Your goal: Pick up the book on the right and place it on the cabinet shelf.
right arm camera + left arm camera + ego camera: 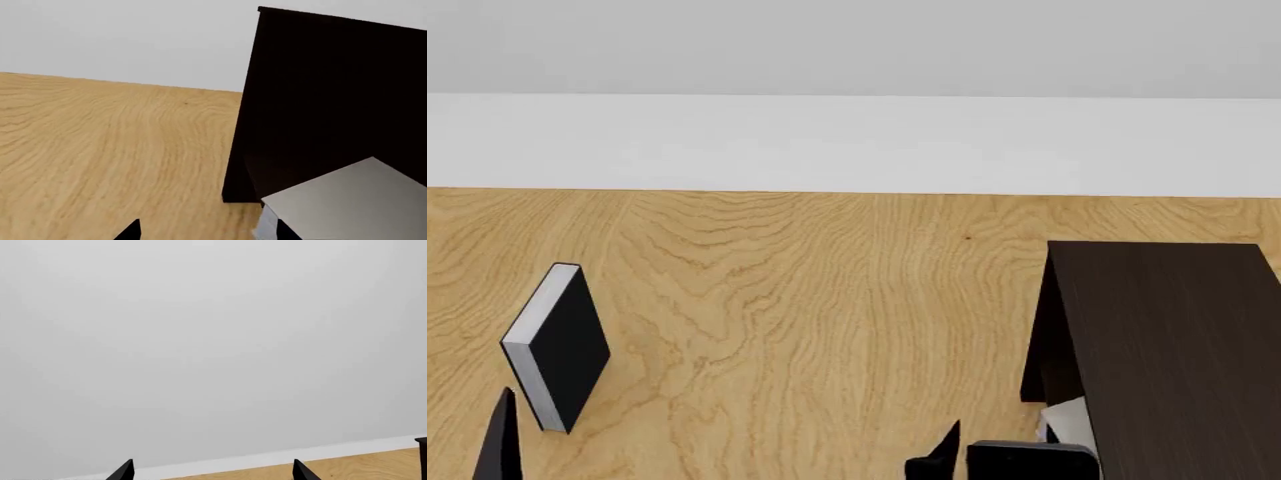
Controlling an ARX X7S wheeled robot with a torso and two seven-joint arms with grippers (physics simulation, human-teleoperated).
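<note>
1. From the head, a wood table (774,300) runs back to a white wall. The dark cabinet (1174,350) stands at the right, and a black book (558,345) with white pages stands upright at the left. A light-grey book (1073,418) shows as a small pale patch at the cabinet's near left foot, just above the right gripper (994,458). One dark finger of the left gripper (501,440) rises near the black book
2. At the left wrist, two dark fingertips (123,471) stand wide apart with nothing between them, facing the plain wall, with a strip of table below it
3. At the right wrist, the grey book (353,200) lies tilted in front of the cabinet (333,100), touching or very close to its base. One fingertip (130,231) sits clear over the table; the other is beside the book's edge. Whether the fingers pinch the book I cannot tell
</note>
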